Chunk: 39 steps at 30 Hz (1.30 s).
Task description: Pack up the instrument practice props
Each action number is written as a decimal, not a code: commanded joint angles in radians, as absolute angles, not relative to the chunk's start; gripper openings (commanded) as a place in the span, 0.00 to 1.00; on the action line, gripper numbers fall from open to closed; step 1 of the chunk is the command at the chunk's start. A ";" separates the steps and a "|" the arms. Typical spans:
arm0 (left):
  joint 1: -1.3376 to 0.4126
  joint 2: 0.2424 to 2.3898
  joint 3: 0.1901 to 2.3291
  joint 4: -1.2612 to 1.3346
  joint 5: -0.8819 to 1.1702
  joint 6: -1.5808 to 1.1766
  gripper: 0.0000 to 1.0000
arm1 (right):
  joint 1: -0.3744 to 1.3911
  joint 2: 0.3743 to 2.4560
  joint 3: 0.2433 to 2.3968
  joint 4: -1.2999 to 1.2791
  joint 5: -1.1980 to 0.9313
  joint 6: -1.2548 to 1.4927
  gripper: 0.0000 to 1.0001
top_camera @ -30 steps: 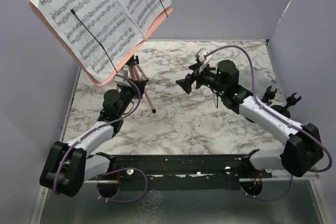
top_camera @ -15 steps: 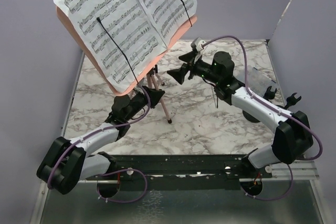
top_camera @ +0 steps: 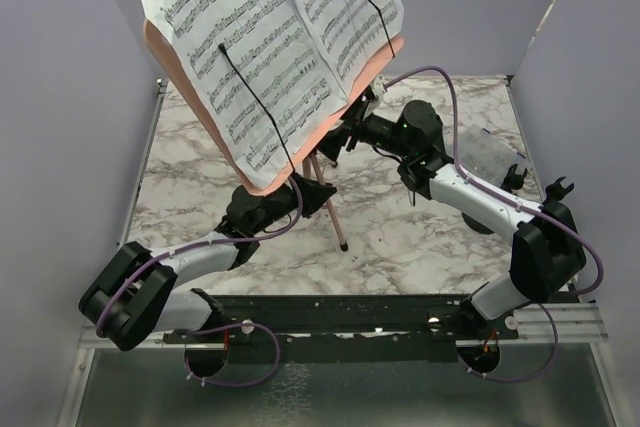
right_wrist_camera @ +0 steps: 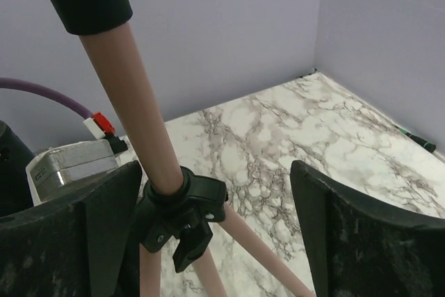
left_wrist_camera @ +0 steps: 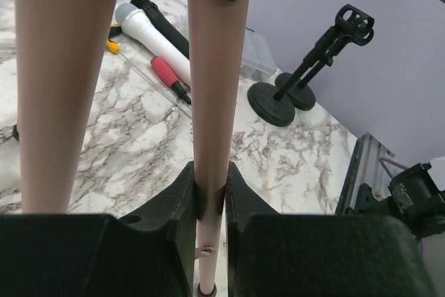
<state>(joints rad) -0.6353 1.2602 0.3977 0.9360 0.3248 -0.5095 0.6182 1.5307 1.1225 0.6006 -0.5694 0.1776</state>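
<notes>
The pink tripod music rest (top_camera: 330,209), bearing white paper sheet-music pages (top_camera: 270,37), leans toward eleven o'clock. The left gripper (left_wrist_camera: 209,196) is clamped on one stiff leg. The right gripper (right_wrist_camera: 222,231) has its jaws apart around the pole. It is probably top-heavy, so a hold near the black plastic collar (right_wrist_camera: 182,206) looks best.

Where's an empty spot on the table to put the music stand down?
Biggest bare patch: the marble table on the left, between the left wall and left arm. Another lies near the middle, between the stand's leg tip and right arm. Crowded: the right side, with white microphone, black microphone, screwdriver, clear box and two holders.
</notes>
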 commanded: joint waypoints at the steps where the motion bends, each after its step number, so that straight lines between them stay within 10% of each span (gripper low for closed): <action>1: -0.663 1.289 0.410 0.930 0.440 -0.611 0.00 | 0.633 1.543 1.125 0.713 -0.624 0.214 0.91; 12: -0.681 1.286 0.413 0.924 0.457 -0.623 0.00 | 0.658 1.613 1.119 0.766 -0.620 0.186 0.71; 21: -0.659 1.256 0.447 0.799 0.477 -0.542 0.00 | 0.658 1.556 1.049 0.695 -0.416 -0.024 0.01; 39: -0.430 1.371 0.660 0.673 0.681 -0.415 0.05 | 0.658 1.448 0.890 0.770 0.150 -0.092 0.01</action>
<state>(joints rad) -0.4854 1.3842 0.6189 0.7250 0.6804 -0.4099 0.6979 1.4696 0.9386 0.8288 -0.0929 -0.0334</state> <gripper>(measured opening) 0.173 0.211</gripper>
